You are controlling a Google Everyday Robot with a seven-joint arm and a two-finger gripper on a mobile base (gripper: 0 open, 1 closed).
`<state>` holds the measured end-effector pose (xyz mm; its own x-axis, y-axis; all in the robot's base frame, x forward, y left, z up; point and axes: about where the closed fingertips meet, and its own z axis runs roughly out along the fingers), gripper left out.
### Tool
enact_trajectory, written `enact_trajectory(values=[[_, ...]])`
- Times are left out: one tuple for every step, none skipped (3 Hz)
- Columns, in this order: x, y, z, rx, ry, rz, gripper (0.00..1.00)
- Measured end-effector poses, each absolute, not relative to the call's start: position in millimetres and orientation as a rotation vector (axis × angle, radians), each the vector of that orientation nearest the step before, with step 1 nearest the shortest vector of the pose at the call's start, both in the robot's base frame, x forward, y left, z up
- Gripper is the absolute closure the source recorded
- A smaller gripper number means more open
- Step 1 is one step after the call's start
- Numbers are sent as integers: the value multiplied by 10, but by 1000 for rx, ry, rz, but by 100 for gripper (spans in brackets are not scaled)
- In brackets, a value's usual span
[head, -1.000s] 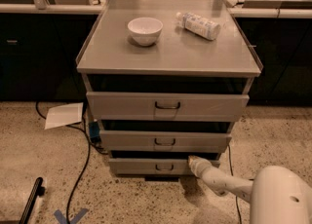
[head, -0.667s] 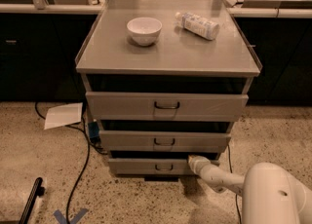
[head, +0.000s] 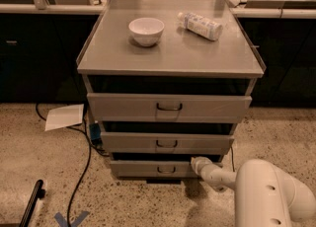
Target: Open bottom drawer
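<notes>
The bottom drawer (head: 143,168) is the lowest and narrowest of three grey drawer fronts on the cabinet, with a small dark loop handle (head: 166,170) at its centre. All three fronts stand a little out from the frame, with dark gaps above them. My gripper (head: 195,164) is at the end of the white arm that reaches in from the lower right. Its tip is at the drawer's upper right edge, just right of the handle.
A white bowl (head: 146,30) and a lying plastic bottle (head: 200,24) rest on the cabinet top (head: 173,53). A sheet of paper (head: 65,116) and a black cable (head: 81,171) lie on the speckled floor at left. A dark object (head: 32,203) is at the lower left.
The arm's white body has shifted left and closer in the picture. The gripper tip stays at the bottom drawer's right side. The drawers look unchanged.
</notes>
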<state>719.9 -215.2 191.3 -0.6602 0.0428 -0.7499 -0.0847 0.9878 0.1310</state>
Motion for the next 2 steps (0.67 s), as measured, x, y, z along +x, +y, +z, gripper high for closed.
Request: enact_trajectory(values=[[7199,-2151,1948,-29,2284,195,100],[7214,-1949,1872,-65,2363,193,100]])
